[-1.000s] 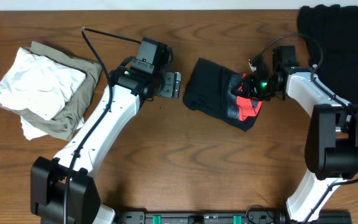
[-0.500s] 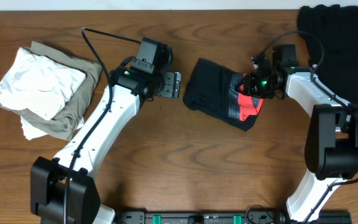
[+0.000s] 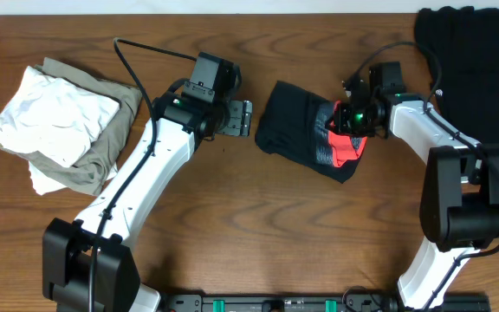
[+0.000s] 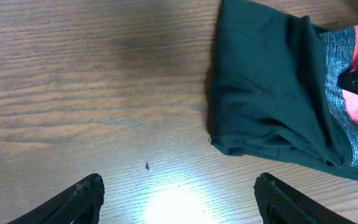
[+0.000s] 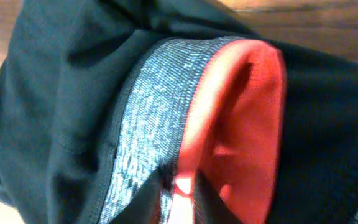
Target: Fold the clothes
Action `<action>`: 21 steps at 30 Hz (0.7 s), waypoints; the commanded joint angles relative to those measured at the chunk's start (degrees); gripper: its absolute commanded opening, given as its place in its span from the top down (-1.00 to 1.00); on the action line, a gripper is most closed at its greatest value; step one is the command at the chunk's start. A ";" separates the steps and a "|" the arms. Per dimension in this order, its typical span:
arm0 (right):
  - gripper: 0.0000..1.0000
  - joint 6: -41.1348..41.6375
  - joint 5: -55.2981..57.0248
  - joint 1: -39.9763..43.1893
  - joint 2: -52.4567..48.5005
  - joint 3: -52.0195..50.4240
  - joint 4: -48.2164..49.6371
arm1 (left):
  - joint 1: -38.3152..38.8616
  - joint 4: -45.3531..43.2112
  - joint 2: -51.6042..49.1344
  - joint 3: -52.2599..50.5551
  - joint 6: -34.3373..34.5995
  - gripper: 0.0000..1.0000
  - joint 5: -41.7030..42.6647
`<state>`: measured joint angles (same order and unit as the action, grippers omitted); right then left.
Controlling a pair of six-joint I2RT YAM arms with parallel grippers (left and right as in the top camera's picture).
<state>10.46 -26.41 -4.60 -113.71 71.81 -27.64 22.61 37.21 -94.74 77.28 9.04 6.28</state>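
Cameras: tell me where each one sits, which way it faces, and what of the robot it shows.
Overhead: above the table, facing straight down; left arm, right arm, leggings.
Left wrist: raised, facing table and leggings' edge; left gripper open.
Right wrist: close over the waistband; right gripper pinching it.
Shared: all three show the leggings.
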 commanded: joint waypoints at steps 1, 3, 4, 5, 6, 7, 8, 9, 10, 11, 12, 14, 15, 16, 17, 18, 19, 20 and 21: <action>0.82 0.24 0.79 -0.50 0.11 -0.35 0.31 | -0.04 0.35 -0.33 -0.09 0.26 -0.59 0.61; 0.95 0.24 0.72 -0.35 0.11 -0.35 0.63 | -0.04 0.35 -0.33 -0.09 0.28 -0.60 0.61; 0.98 0.22 0.70 -0.28 0.11 -0.35 0.74 | -0.04 0.35 -0.33 -0.09 0.26 -0.60 0.61; 0.97 0.22 0.70 -0.22 0.11 -0.35 0.94 | -0.04 0.35 -0.33 -0.09 0.26 -0.60 0.61; 0.97 0.17 0.48 -0.24 0.11 -0.35 1.11 | -0.04 0.35 -0.33 -0.09 0.26 -0.59 0.61; 0.97 0.13 0.22 -0.24 0.11 -0.35 1.29 | -0.04 0.35 -0.33 -0.09 0.26 -0.60 0.61; 0.97 -0.33 -0.42 -0.26 0.11 -0.35 1.38 | -0.04 0.39 -0.33 -0.09 0.26 -0.59 0.61; 0.96 -0.59 -0.85 -0.31 0.11 -0.35 1.49 | -0.04 0.44 -0.33 -0.09 0.26 -0.59 0.61; 0.94 -0.70 -0.90 -0.37 0.11 -0.35 1.49 | -0.04 0.48 -0.33 -0.09 0.26 -0.60 0.61; 0.91 -0.70 -0.79 -0.48 0.11 -0.35 1.44 | -0.04 0.52 -0.33 -0.09 0.26 -0.59 0.61; 0.89 -0.94 -0.74 -0.57 0.11 -0.35 1.44 | -0.04 0.52 -0.33 -0.09 0.26 -0.59 0.61; 0.86 -0.87 0.13 -0.70 0.11 -0.35 1.53 | -0.04 0.52 -0.33 -0.09 0.26 -0.59 0.61; 0.84 -0.85 1.01 -0.70 0.11 -0.35 1.57 | -0.04 0.55 -0.33 -0.09 0.26 -0.59 0.61; 0.81 -0.85 1.84 -0.68 0.11 -0.35 1.75 | -0.04 0.57 -0.33 -0.09 0.26 -0.59 0.61; 0.75 -0.85 2.51 -0.68 0.11 -0.37 1.99 | -0.04 0.59 -0.33 -0.09 0.26 -0.60 0.61; 0.69 -0.83 3.17 -0.66 0.11 -0.37 2.25 | -0.04 0.59 -0.33 -0.09 0.26 -0.59 0.61; 0.65 -0.85 3.69 -0.55 0.11 -0.35 2.62 | -0.04 0.59 -0.33 -0.09 0.26 -0.60 0.61; 0.59 -0.87 4.09 -0.50 0.11 -0.37 2.95 | -0.04 0.59 -0.33 -0.09 0.26 -0.60 0.61; 0.57 -0.85 4.15 -0.50 0.11 -0.37 3.23 | -0.04 0.59 -0.33 -0.09 0.26 -0.60 0.61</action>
<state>10.00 -24.05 -4.64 -113.71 71.79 -24.84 22.61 37.52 -94.74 77.28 9.06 6.28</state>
